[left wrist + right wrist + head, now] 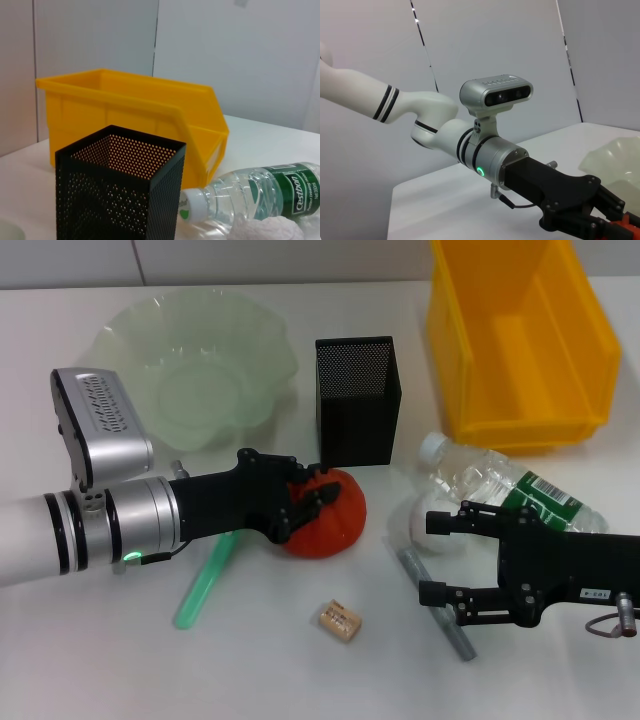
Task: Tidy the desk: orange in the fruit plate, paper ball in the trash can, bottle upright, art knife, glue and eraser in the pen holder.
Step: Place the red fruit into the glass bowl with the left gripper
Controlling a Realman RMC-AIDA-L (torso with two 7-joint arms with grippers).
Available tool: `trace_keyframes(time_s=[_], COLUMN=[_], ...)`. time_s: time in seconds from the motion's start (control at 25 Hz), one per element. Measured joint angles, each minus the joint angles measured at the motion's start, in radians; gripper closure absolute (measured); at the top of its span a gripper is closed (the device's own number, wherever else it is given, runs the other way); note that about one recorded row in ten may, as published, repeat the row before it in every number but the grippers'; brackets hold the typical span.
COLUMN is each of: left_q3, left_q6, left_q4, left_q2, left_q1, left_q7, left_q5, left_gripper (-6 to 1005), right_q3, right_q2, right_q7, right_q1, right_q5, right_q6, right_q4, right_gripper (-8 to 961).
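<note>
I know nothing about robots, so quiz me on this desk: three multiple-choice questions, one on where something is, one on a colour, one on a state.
1. Where does the eraser lie?
A. In the pen holder
B. On the bare desk in front of the orange
C. In the trash can

2. What colour is the trash can?
A. Yellow
B. Blue
C. Black

3. How is the bottle placed?
A. Standing upright
B. Lying on its side
C. Inside the fruit plate

Answers:
1 B: the small tan block sits alone on the desk, nearer the camera than the orange.
2 A: its walls are bright yellow.
3 B: it lies flat, white cap pointing towards the pen holder.
</note>
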Motion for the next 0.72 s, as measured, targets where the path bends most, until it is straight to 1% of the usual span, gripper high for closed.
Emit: trace_keyframes(time_s=[0.28, 0.48, 0.64, 0.72], left_q3=[0.0, 0.003, 0.024, 0.024], left_q6=[-0.004, 0.011, 0.029, 0.05], left_q4=[0.001, 0.01, 0.028, 0.042], left_q2=[0.0, 0.0, 0.0, 0.0], left_q1=[0.004, 0.007, 0.011, 0.019], left_q7=[-0.011, -0.038, -0.053, -0.054], left_q5=[-0.011, -0.011, -0.01, -0.012], left_gripper=[767, 796, 822, 822], right_q3=[0.0, 0.0, 0.0, 0.0], right_q2=[0.0, 0.0, 0.001, 0.002], right_q7=[0.0, 0.0, 0.0, 0.0], right_q1=[0.0, -0.002, -0.006, -0.006], right_q5=[0.0, 0.0, 0.0, 0.0], right_q6=[0.001, 0.001, 0.002, 0.002], right_q4=[0.0, 0.0, 0.0, 0.0], right_gripper=[125, 125, 124, 124])
